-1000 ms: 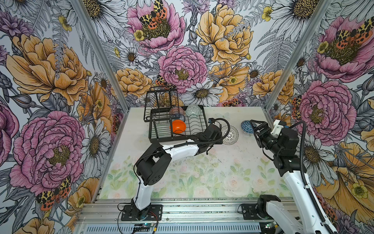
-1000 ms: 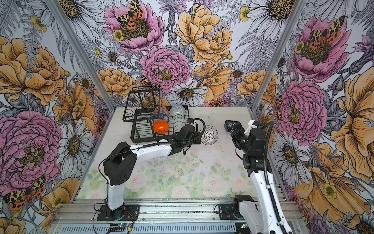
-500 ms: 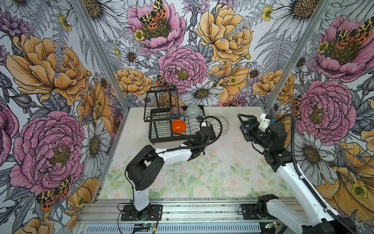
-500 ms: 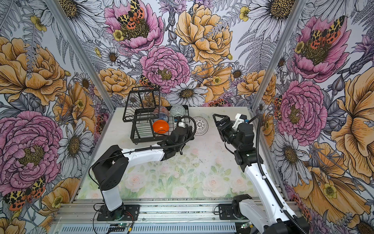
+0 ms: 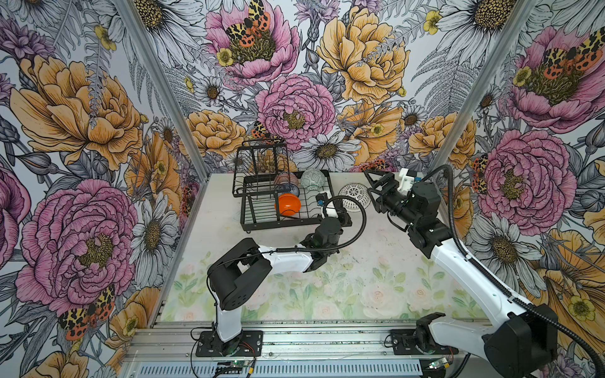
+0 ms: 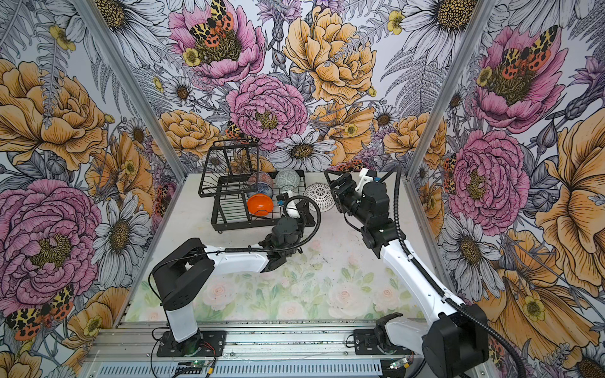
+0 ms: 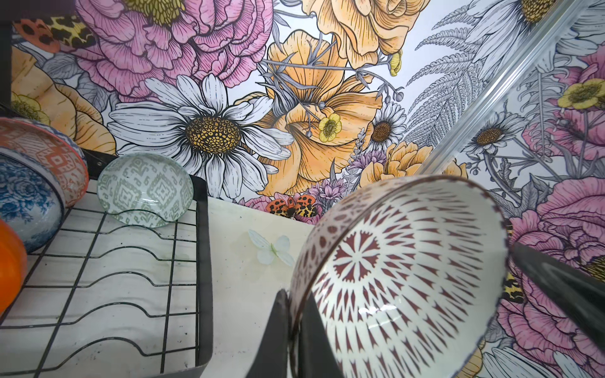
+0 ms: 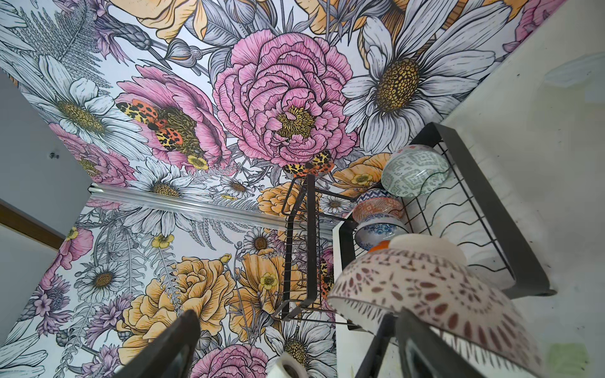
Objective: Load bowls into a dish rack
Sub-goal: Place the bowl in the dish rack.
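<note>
Left end effector: clamped on lattice bowl rim, just right of dish rack.
Right end effector: jaws wide, gripping nothing.

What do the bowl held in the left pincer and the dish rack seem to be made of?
Lattice bowl: probably glazed ceramic; glossy, with bright reflections on its patterned inside. Dish rack: apparently metal wire, black matte coating; thin bent rods, flat rim.

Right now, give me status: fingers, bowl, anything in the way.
Left fingers shut on lattice bowl rim. Right fingers open, close beside bowl. Bowl outside dish rack, off its end. Nothing between bowl and rack.
</note>
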